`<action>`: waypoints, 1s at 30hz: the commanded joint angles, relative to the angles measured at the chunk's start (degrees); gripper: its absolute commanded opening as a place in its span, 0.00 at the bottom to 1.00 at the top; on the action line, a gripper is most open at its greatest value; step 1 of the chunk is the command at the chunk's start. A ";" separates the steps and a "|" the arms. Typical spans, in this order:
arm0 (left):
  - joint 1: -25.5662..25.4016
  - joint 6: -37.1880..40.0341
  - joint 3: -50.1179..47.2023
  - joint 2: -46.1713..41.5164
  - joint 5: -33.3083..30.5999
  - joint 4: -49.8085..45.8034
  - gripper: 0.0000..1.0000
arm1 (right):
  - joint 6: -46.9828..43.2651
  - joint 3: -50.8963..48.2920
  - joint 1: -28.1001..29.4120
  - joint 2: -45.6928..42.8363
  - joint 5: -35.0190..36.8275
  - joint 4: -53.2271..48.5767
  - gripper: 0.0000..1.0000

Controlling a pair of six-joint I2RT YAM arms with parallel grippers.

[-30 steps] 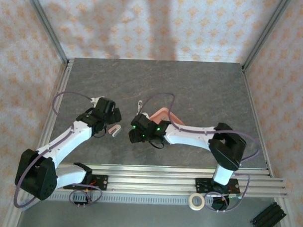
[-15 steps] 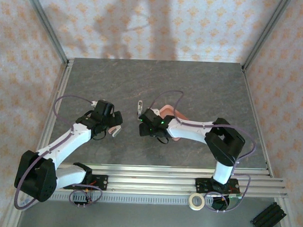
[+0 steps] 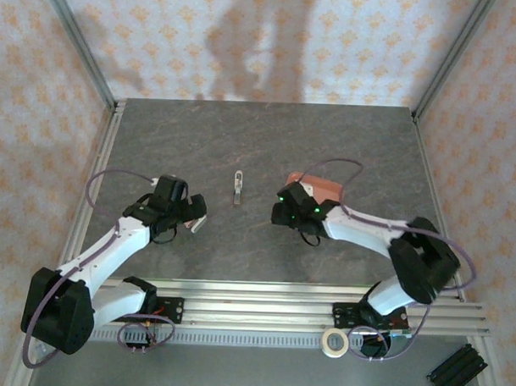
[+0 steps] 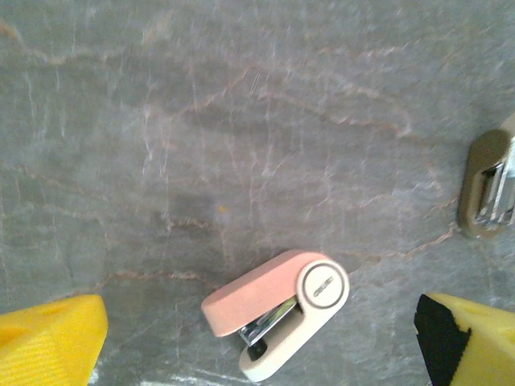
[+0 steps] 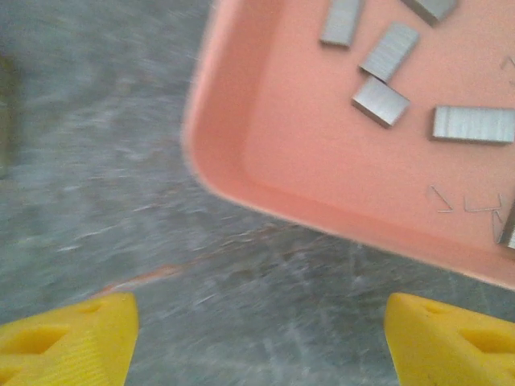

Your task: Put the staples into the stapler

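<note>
Left: my left tool point(image 3: 189, 214), spread wide and empty, above the stapler point(image 4: 278, 314), which lies on the left half of the desk point(image 3: 328, 136), toward its near edge. Right: my right tool point(image 5: 257, 342), spread and empty, beside a corner of the pink tray point(image 5: 241, 169) holding the staples point(image 5: 392, 50).

Grey stone table point(image 3: 353, 145), stapler point(image 4: 257, 299), pink tray point(image 5: 282, 137), small metal piece point(image 3: 238, 187)

No text, number or brand can be read anywhere in these views. The small pale pink and white plastic stapler point(image 4: 278, 315), lying on the grey stone-patterned table point(image 4: 241, 121), carries a faint grey mark on the round white disc point(image 4: 323, 283) at its hinge end. The mark is too small and blurred to make out.
</note>
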 commanded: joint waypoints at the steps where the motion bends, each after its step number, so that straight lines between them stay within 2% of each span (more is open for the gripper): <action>1: 0.78 -1.53 -1.41 1.80 3.80 0.80 0.99 | -3.04 -1.06 0.26 -5.47 -3.26 8.43 0.80; 6: 0.80 -1.34 -1.83 4.98 6.35 3.10 0.96 | -5.46 -0.48 0.35 -7.61 -5.55 7.88 0.80; 18: 0.81 -0.45 -4.49 7.86 10.46 7.68 0.94 | -5.39 -0.20 1.23 -5.81 -8.27 9.80 0.80; 30: 0.16 -3.01 -5.69 11.79 19.35 18.19 0.90 | -6.80 1.81 3.04 -3.95 -9.53 9.60 0.79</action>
